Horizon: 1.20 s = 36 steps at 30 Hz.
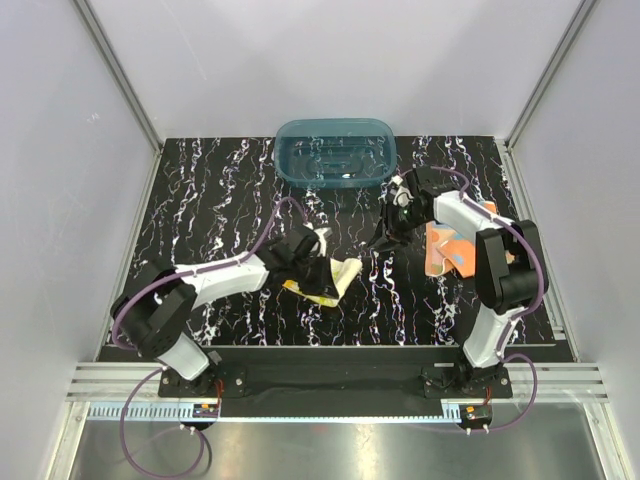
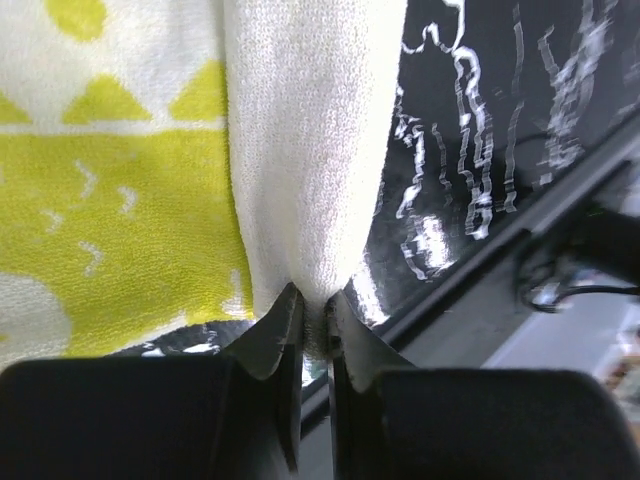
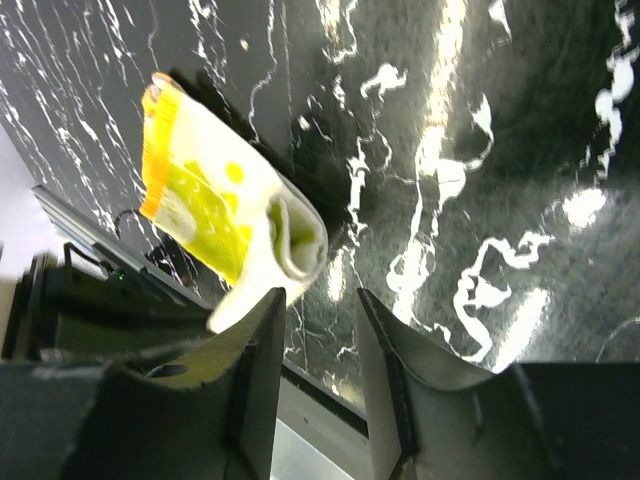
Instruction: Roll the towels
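The yellow towel [image 1: 330, 277] lies partly folded left of the table's middle. My left gripper [image 1: 303, 252] is shut on a pale fold of it. In the left wrist view the fingertips pinch that fold of the yellow towel [image 2: 310, 150] where my left gripper [image 2: 315, 312] meets it. The orange towel [image 1: 447, 250] lies at the right, partly under the right arm. My right gripper [image 1: 388, 232] hangs over bare table between the two towels. In the right wrist view my right gripper [image 3: 320, 300] is open with nothing in it, and the yellow towel [image 3: 225, 210] shows a rolled end just beyond the left finger.
A teal translucent tub [image 1: 335, 152] stands at the back middle of the black marbled table [image 1: 220, 180]. White walls close in the left, right and back sides. A metal rail [image 1: 330, 380] runs along the near edge.
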Available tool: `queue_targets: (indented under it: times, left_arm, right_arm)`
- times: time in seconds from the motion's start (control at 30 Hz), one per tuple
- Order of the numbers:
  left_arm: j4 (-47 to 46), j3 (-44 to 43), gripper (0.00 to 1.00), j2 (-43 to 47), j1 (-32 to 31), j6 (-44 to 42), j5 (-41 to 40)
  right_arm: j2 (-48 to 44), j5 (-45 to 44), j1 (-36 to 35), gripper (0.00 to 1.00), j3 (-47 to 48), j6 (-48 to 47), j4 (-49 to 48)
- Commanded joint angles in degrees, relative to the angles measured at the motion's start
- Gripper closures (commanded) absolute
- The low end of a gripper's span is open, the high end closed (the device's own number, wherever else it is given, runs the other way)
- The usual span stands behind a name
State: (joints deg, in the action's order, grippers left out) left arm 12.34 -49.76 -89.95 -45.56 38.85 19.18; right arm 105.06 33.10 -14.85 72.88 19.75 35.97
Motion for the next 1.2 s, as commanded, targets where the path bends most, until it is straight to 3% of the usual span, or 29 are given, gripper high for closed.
queue_targets:
  times: [0.0,0.3,0.67,0.97,1.17]
  left_arm:
    - [-10.48,4.66,0.98,2.68,3.53,9.30,12.00]
    - [-28.41,15.47,0.97,2.85,10.39,24.07,21.69]
    - [-20.61,17.59,0.94,2.24,14.71,25.58,17.56]
    - [-19.46,19.35,0.94,-2.77,17.43,24.17,17.74]
    - [-11.23,17.25,0.93,-3.65,18.49,20.84,14.49]
  right_arm:
    - [-3.80,-1.37,-0.27,0.58,-0.72,0.55,1.91]
    - [-6.70,1.35,-0.35,0.54,-2.04,0.38,2.62]
    - [-9.52,5.66,-4.91,0.48,-11.70,2.66,-6.51]
    - [-4.86,8.64,-11.69,0.44,-13.38,6.62,-18.56]
    - [1.01,10.04,-13.79,0.41,-11.28,6.10,-21.89]
